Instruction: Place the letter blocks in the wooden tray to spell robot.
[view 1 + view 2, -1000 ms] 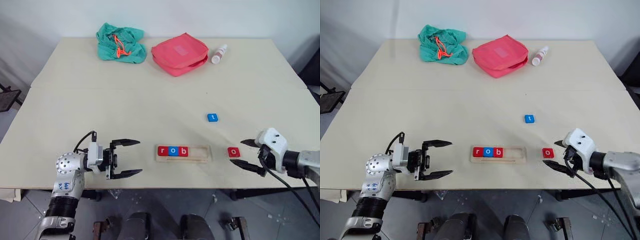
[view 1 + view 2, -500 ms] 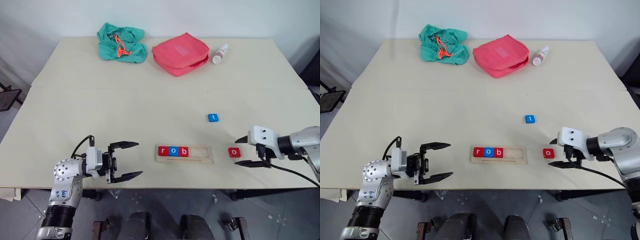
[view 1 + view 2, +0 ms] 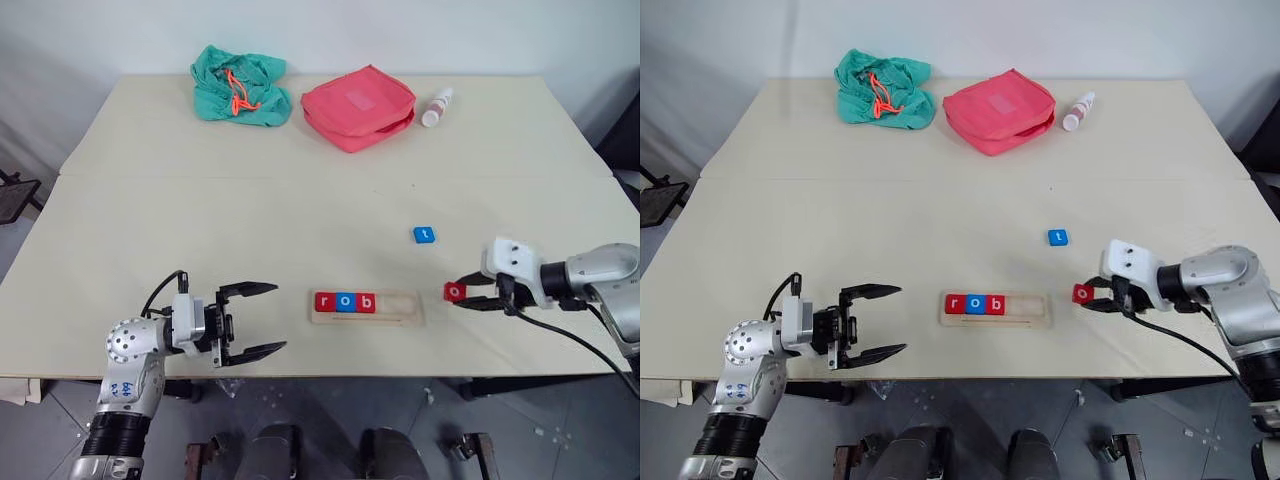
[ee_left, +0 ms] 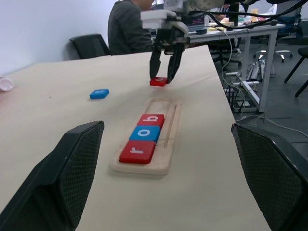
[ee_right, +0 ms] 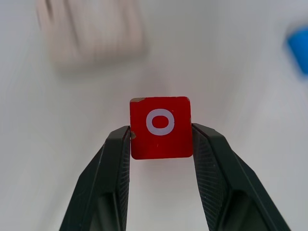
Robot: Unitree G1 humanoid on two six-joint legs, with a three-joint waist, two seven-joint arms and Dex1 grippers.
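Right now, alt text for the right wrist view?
The right gripper pinches a red letter block marked with a white "o" between its two black fingers. Behind it, blurred, lie the pale table, the wooden tray and a blue block.

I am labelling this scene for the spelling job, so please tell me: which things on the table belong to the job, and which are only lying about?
Belong to the job:
- wooden tray holding r, o, b
- red o block, gripped by the right end effector
- blue t block, loose on the table

Only lying about:
- red zip pouch
- green cloth bag
- small bottle
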